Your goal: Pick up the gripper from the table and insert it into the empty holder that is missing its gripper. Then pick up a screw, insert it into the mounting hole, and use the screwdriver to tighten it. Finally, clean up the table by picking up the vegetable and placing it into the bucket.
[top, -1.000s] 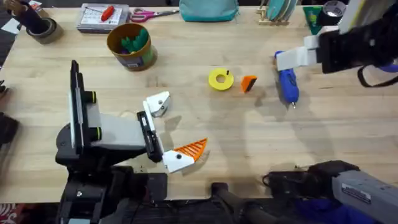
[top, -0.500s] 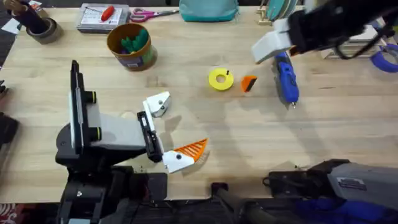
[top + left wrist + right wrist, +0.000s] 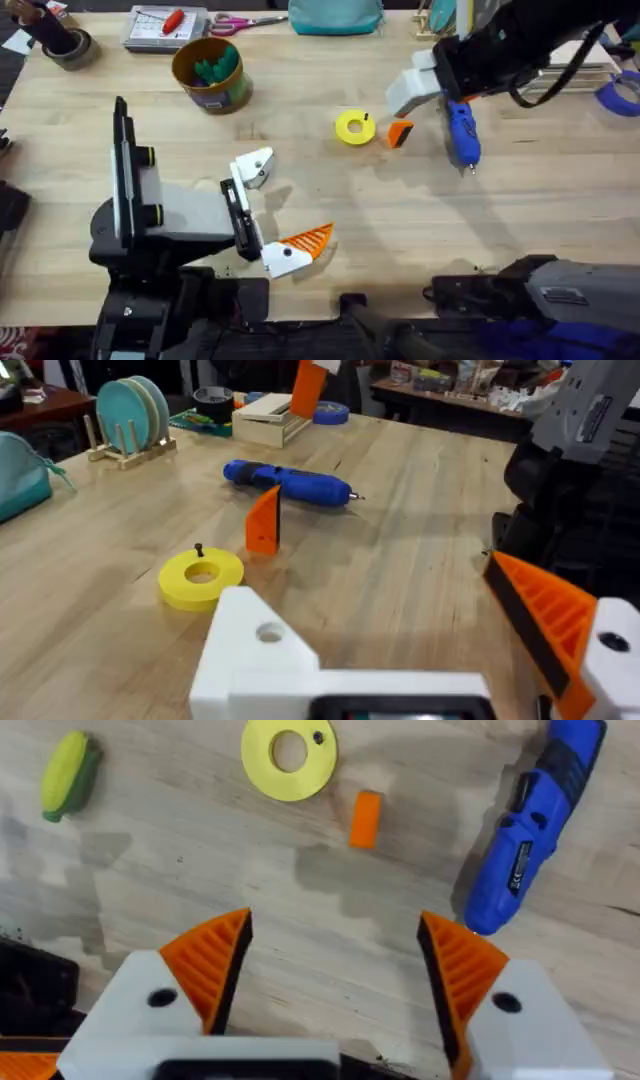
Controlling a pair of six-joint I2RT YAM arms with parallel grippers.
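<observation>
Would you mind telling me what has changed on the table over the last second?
The right arm swung in from the table's right edge toward the middle; its open right gripper now hangs over the small orange block, holding nothing. The left gripper, screwdriver, yellow disc and bucket stayed where they were.

The worktop [image 3: 300,190] is seen as pale wood, matt and lightly grained. The screwdriver [image 3: 527,835] is cased in glossy blue plastic (a printed label is carried). The small block [image 3: 365,818] appears as matt orange plastic.
</observation>
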